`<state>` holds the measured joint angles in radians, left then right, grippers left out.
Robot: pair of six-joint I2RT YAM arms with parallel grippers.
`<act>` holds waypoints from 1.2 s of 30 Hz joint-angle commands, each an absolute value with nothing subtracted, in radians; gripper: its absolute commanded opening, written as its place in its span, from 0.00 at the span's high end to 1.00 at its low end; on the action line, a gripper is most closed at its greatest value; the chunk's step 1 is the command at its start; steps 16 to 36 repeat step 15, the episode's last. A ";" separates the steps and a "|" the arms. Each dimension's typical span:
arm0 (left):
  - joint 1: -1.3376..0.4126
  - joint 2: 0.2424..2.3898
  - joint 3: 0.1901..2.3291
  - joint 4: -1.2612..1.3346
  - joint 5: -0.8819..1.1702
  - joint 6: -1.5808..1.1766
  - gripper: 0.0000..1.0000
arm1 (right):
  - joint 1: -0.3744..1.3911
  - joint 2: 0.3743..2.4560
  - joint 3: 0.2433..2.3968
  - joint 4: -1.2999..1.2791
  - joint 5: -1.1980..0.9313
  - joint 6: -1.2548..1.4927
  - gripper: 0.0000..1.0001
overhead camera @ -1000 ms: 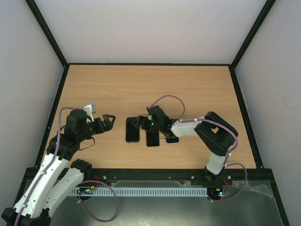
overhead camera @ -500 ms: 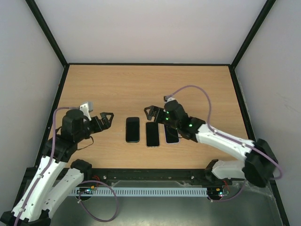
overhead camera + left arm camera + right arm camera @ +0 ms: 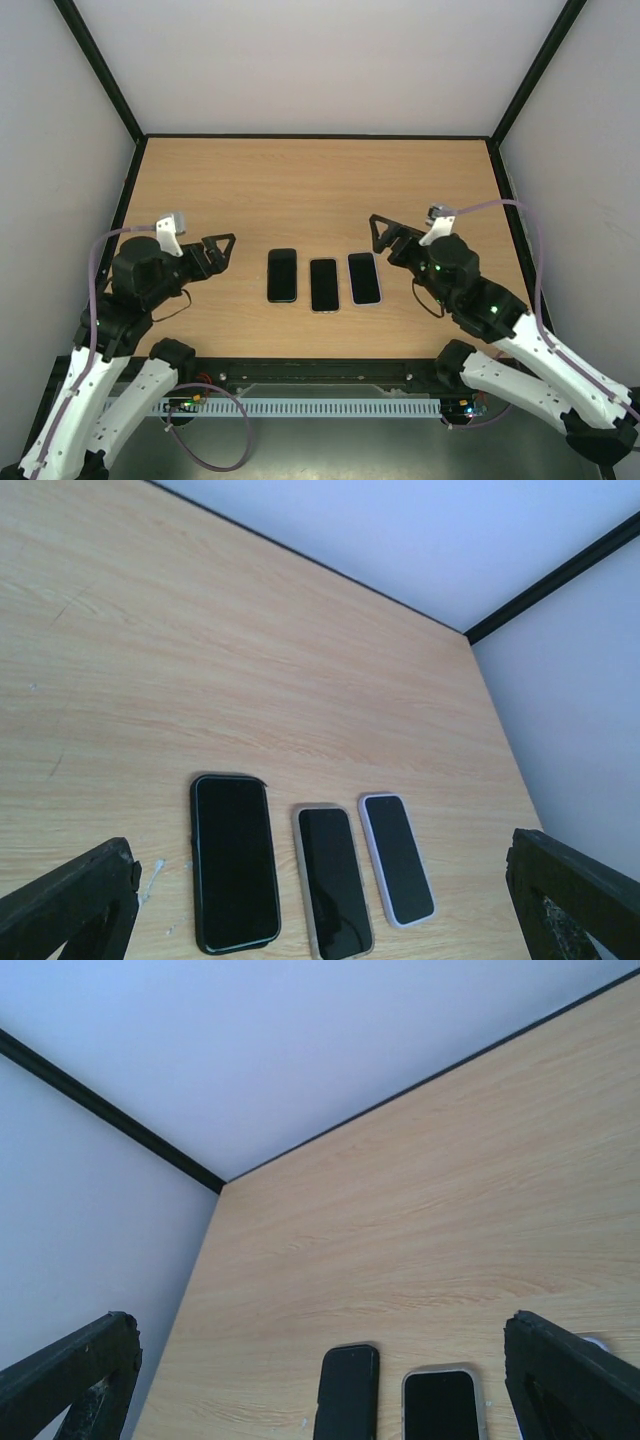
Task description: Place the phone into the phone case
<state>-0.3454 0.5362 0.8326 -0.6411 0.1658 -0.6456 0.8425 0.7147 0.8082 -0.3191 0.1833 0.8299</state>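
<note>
Wood-grain laminate table (image 3: 300, 180), black-edged, sits between pale matte walls (image 3: 320, 60). The left gripper (image 3: 222, 252) and right gripper (image 3: 383, 235) gape wide, both empty. Between them, side by side, lie glossy rounded slabs: black-cased phone (image 3: 283, 275), tan-cased phone (image 3: 324, 284) and lilac-cased phone (image 3: 364, 278). The left wrist view shows all three whole; the right wrist view crops them.

Left tool (image 3: 222, 252) spread wide, right tool (image 3: 385, 235) spread wide, both empty

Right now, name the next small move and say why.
Probably just park: the left gripper and right gripper are open and empty, and the black-cased phone, beige-rimmed phone and lilac-rimmed phone already lie flat in a row, seemingly cased.
</note>
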 commanded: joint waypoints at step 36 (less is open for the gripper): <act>-0.341 0.462 0.798 -0.607 0.145 -0.647 0.01 | 0.838 0.607 0.779 -0.399 0.209 0.840 0.02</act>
